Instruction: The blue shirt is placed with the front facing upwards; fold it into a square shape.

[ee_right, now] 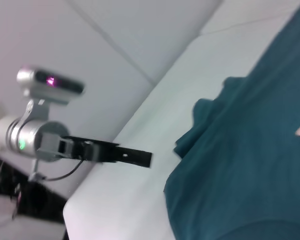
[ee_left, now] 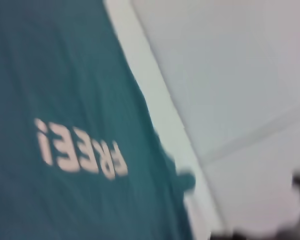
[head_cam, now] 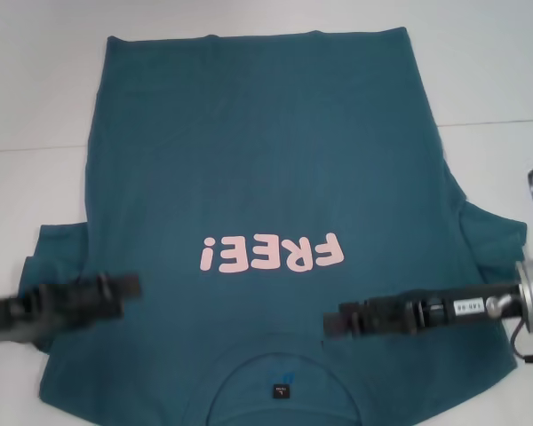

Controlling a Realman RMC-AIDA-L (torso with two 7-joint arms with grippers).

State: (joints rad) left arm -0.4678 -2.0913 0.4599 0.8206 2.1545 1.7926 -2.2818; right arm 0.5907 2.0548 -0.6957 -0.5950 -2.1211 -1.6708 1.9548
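1. Shirt [head_cam: 266,177]: spread flat on the table [head_cam: 35,80], filling the frame's centre; collar at the bottom edge, pink lettering [head_cam: 271,254] upside down.
2. Left gripper [head_cam: 133,288]: lower left, over the shirt; finger state cannot be told.
3. Right gripper [head_cam: 333,321]: lower right, likewise unclear.

The blue shirt [head_cam: 266,160] carries pink lettering "FREE!" [head_cam: 272,255] across its front, seen upside down in the head view. A small black label [head_cam: 281,390] sits inside the collar, its print too small to read. A white sticker [head_cam: 470,306] on the right arm bears unreadable characters.
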